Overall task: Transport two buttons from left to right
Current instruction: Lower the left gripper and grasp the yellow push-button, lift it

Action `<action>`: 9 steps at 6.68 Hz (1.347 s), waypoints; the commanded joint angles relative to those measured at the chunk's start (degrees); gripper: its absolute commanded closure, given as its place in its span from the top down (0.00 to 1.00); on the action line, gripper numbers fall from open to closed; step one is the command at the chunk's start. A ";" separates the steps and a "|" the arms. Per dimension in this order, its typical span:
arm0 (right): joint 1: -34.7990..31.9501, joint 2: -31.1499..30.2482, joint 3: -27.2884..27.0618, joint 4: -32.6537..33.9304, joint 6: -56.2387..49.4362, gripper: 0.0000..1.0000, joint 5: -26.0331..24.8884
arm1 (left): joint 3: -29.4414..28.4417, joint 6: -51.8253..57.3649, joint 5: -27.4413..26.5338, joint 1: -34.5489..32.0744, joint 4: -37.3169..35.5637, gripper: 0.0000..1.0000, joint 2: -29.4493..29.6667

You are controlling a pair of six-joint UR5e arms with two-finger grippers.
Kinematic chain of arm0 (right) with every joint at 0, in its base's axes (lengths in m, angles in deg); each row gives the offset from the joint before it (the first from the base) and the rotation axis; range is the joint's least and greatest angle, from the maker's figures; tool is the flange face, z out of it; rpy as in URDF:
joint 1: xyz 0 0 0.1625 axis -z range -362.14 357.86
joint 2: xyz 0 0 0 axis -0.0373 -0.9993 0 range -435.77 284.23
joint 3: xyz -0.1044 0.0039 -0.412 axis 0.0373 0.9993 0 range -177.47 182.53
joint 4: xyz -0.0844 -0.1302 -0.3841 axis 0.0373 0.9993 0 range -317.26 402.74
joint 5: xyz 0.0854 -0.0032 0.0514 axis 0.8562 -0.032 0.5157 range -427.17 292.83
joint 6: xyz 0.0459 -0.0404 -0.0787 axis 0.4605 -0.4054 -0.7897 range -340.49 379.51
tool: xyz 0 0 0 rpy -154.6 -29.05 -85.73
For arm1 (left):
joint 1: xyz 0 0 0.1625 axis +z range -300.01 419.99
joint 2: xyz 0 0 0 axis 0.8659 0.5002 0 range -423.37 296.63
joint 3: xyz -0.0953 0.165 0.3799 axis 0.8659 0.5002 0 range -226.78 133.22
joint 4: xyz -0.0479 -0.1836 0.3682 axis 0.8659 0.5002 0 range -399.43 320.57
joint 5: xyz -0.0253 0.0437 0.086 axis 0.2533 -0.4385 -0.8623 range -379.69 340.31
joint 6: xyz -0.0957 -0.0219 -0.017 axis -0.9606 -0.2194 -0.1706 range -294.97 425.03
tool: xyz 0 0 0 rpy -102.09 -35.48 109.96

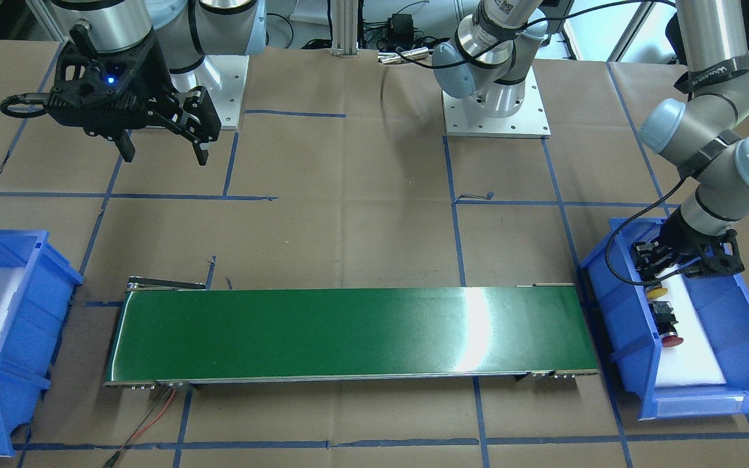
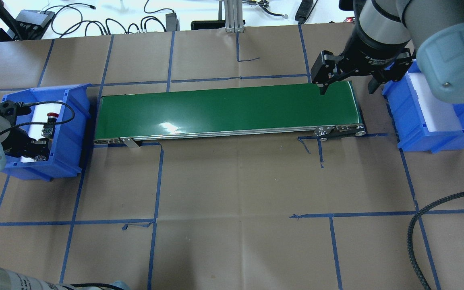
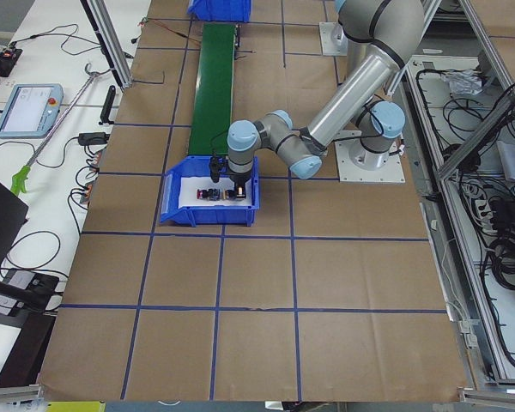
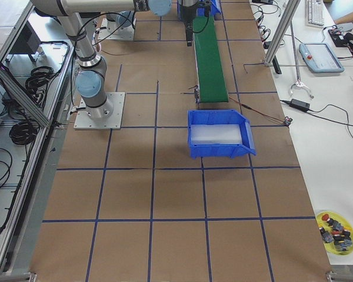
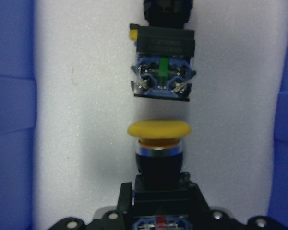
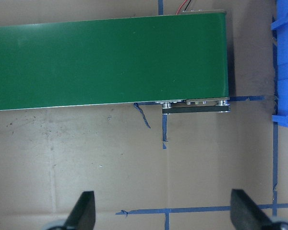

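Note:
The yellow-capped button [image 5: 158, 130] lies lengthwise on white foam, its black body held between the fingers of my left gripper [image 1: 655, 278], which is shut on it. Just past it lies the red-capped button [image 1: 668, 324], apart from the gripper; in the left wrist view only its black and blue body [image 5: 162, 69] shows. Both are inside the blue bin [image 1: 621, 325] on my left side [image 2: 69, 121]. My right gripper [image 2: 349, 86] hangs open and empty above the table beside the right end of the green conveyor belt [image 2: 228, 108], and its spread fingertips [image 6: 86, 211] frame bare paper.
A second blue bin [image 2: 425, 129] lined with white foam stands past the belt's right end, also seen in the front view [image 1: 17, 312]. Brown paper with blue tape lines covers the table. A yellow dish [image 4: 335, 232] of spare parts sits on a side table.

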 commanded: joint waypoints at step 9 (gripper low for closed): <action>0.00 0.18 0.09 0.09 0.09 1.00 0.02 | -34.20 -10.46 -2.17 -17.35 35.96 0.06 0.02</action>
